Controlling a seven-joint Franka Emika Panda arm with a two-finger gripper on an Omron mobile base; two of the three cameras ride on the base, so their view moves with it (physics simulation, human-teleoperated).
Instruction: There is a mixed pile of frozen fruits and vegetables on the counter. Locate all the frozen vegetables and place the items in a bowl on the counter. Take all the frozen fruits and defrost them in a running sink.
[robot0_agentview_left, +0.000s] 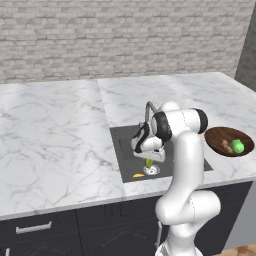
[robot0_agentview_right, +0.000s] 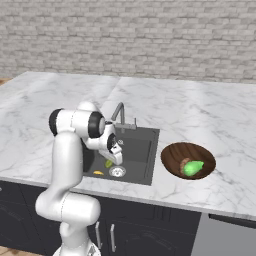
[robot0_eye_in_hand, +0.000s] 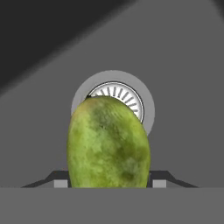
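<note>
One green fruit sits pinched in the claw above the sink drain; a banana lies nearby.

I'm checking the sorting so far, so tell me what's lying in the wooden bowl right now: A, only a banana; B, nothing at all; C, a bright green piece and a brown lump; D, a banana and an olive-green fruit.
C: the wooden bowl on the counter holds the bright green piece beside the brown lump, while the banana lies in the sink.
</note>
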